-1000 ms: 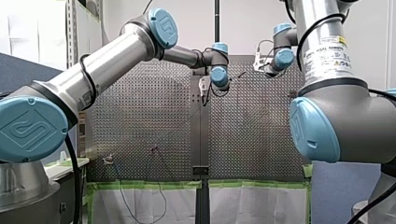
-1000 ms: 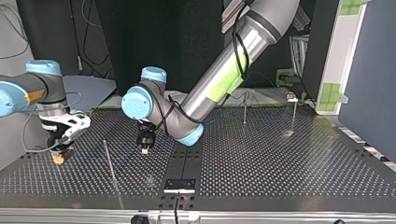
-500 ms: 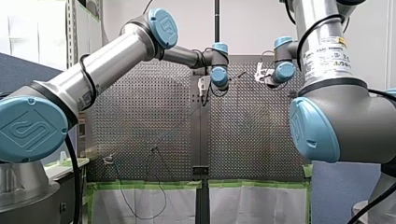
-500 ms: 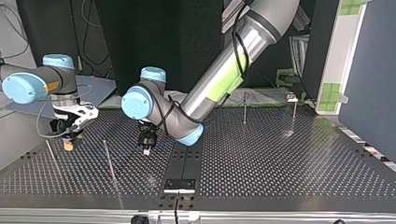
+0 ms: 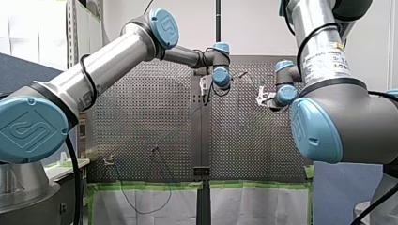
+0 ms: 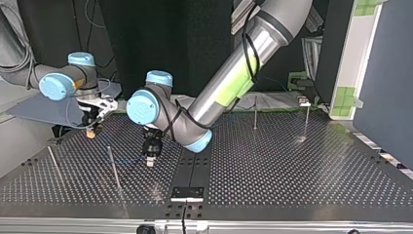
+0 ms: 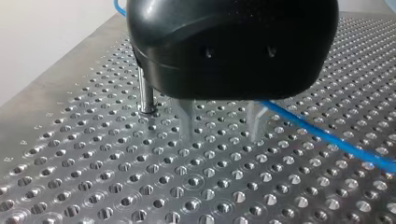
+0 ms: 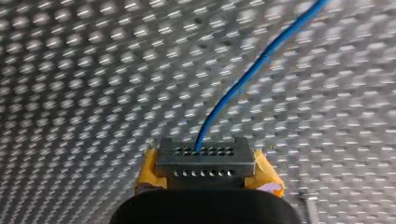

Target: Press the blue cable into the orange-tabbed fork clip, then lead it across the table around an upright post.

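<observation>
The right hand (image 8: 205, 163) is clenched on the blue cable (image 8: 243, 84) above the counter (image 8: 70, 93), and the left hand (image 7: 222, 123) hangs released beside a post (image 7: 145, 95); a hard pull might slip the cable from that grip.

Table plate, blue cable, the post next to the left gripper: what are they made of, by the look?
Table: metal, likely aluminium, matte grey finish; the rims of its countersunk holes catch glints.
Blue cable: thin, with a smooth, plastic-looking jacket that lies in a gentle curve; the core is not visible.
Post: polished metal rod, probably steel; a bright streak runs along it.
</observation>
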Available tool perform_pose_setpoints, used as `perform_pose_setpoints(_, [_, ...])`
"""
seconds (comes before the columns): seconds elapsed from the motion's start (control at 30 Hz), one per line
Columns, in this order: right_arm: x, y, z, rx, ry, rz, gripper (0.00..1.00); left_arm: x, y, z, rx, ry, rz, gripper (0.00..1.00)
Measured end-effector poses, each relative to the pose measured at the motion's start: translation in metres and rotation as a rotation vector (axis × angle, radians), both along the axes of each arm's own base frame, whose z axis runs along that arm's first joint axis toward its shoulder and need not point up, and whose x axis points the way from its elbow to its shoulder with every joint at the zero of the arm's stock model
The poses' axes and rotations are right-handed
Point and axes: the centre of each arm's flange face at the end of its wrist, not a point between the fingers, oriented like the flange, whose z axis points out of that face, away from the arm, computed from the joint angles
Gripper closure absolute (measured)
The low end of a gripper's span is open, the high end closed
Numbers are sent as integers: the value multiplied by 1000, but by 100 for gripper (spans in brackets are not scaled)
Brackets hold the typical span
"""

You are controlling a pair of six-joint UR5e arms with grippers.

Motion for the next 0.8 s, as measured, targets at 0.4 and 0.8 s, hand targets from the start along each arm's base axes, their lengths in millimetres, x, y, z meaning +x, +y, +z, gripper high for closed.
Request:
perform_pose_setpoints(0.4, [-8,3,-67,66,19,-30,100,-2,2,-1,-21,14,38,0])
perform_pose_setpoints(0.8, [-34,-1,-132,80,30,-68,100,-2,3,-2,-23,15,49,0])
